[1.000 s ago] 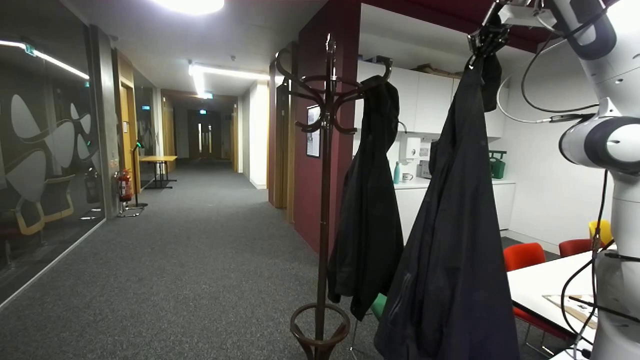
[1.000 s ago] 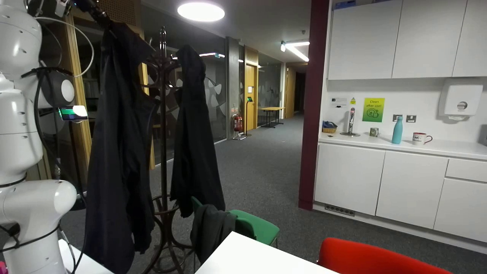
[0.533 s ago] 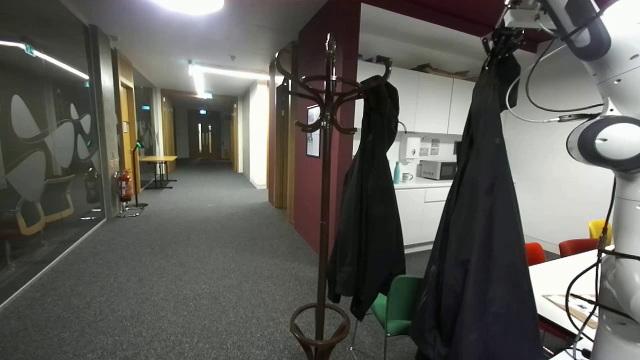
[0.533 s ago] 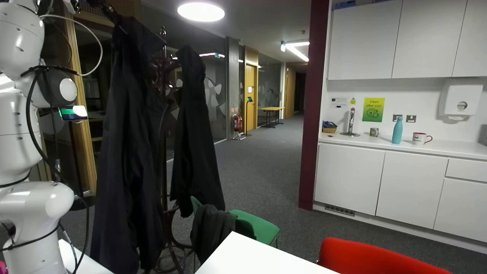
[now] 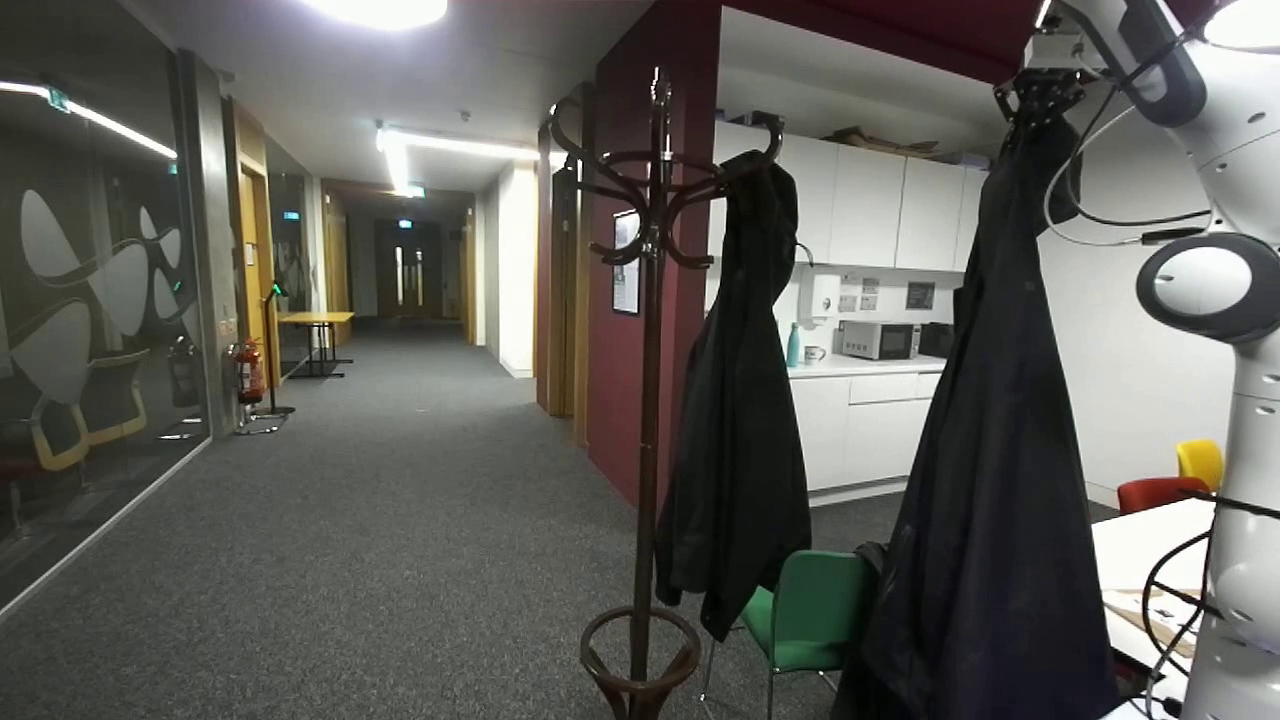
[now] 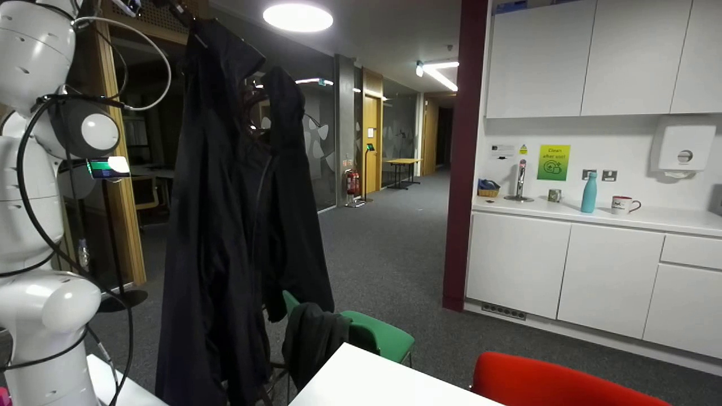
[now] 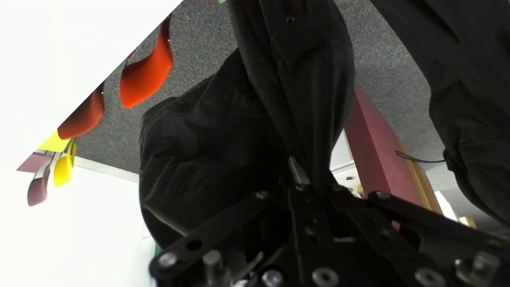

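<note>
My gripper (image 5: 1036, 112) is shut on the top of a long dark jacket (image 5: 990, 450), which hangs straight down from it. In an exterior view the gripper (image 6: 190, 21) is at the top edge above the same jacket (image 6: 208, 225). In the wrist view the jacket's folds (image 7: 215, 135) run up between the fingers (image 7: 312, 179); the fingertips are partly hidden by cloth. A brown coat stand (image 5: 650, 380) stands apart from the held jacket in that exterior view. A second black jacket (image 5: 740, 400) hangs on one of its hooks; it also shows in the wrist view (image 7: 474, 91).
A green chair (image 5: 815, 610) with dark cloth (image 6: 316, 338) over it stands by the stand. A white table (image 6: 378, 378) and a red chair (image 6: 541, 378) are near. A kitchen counter (image 6: 564, 208) with a bottle (image 6: 589, 193) and mug (image 6: 622, 205) stands behind.
The gripper and held jacket have moved right in both exterior views, away from the stand in one and across in front of it in the other. The green chair has come into fuller view.
</note>
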Motion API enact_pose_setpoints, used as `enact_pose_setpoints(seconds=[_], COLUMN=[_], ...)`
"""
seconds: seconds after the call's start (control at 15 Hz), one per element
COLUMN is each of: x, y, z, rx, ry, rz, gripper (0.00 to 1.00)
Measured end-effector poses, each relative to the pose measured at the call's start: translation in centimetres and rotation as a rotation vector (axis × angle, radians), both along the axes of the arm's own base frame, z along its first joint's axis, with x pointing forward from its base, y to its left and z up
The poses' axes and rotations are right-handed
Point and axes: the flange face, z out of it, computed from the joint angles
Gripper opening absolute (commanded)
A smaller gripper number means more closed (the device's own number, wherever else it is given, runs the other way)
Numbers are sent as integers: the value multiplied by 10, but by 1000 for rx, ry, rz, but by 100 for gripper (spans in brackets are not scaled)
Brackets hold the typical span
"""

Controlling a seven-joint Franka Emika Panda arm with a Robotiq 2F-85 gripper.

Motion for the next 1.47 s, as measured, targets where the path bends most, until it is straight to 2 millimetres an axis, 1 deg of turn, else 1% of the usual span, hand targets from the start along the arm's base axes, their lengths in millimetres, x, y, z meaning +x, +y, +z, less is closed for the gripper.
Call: enact_pose_setpoints(seconds=[0.13, 0.2, 0.33, 0.53, 0.6, 0.73, 0.87, 1.0, 1.13, 1.47], x=[12, 20, 30, 31, 30, 31, 36, 44, 49, 50], y=[-3, 0, 2, 2, 2, 2, 3, -1, -15, -79], z=[-6, -10, -16, -16, -16, -16, -19, -24, -27, -35], rx=[10, 15, 13, 13, 13, 13, 12, 16, 30, 88], ry=[20, 33, 50, 52, 50, 53, 63, 75, 85, 102], rz=[-4, 8, 10, 9, 9, 9, 9, -1, -34, -168], gripper=[1, 3, 3, 3, 1, 1, 1, 1, 1, 1])
